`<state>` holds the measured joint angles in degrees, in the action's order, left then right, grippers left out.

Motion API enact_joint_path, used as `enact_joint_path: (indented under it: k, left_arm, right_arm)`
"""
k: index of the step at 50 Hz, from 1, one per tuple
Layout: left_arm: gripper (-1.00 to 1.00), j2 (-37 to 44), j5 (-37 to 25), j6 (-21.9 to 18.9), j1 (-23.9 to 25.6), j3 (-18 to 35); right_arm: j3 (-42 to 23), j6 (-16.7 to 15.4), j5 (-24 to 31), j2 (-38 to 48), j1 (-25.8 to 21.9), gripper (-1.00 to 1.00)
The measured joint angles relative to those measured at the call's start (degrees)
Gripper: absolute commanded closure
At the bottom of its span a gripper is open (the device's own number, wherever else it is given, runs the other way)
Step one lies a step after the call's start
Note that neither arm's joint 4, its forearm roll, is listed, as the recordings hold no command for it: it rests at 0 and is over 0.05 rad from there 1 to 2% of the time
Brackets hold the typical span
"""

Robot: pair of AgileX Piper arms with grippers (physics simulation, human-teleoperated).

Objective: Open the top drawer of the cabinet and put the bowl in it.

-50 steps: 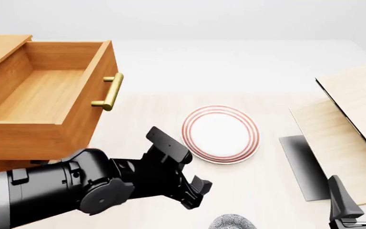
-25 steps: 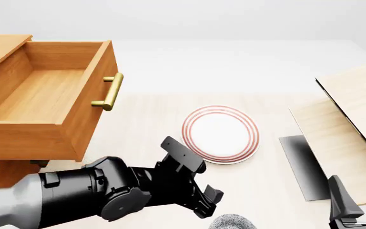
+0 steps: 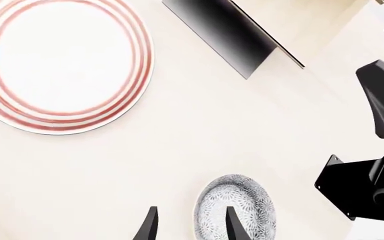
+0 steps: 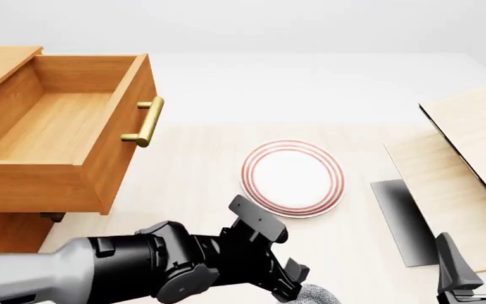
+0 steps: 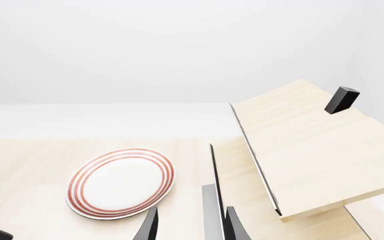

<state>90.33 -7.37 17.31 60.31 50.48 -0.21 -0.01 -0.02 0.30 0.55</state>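
Observation:
The orange-brown cabinet stands at the left, and its top drawer is pulled far out and empty. The speckled bowl sits on the table at the near edge, only a sliver of the bowl showing in the front view. My left gripper is open just beside it, both fingers outside its rim. In the front view the left gripper hides part of the bowl. My right gripper is open at the near right, holding nothing; the right wrist view shows the right gripper the same.
A white plate with red rings lies mid-table, beyond the bowl. A pale light-wood structure with a dark base fills the right side. The drawer's brass handle juts toward the plate.
My left arm has moved right and toward the near edge, bringing its gripper close to the bowl. The drawer, plate and right gripper have stayed put.

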Motion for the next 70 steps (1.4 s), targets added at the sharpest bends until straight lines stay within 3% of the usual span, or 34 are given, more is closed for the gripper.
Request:
enact_joint_path:
  k: [70]
  left_arm:
    - [-1.00,11.7,7.2,4.1,2.7,-0.2]
  right_arm:
    - [0.0,0.0,0.0,0.0,0.0,-1.00]
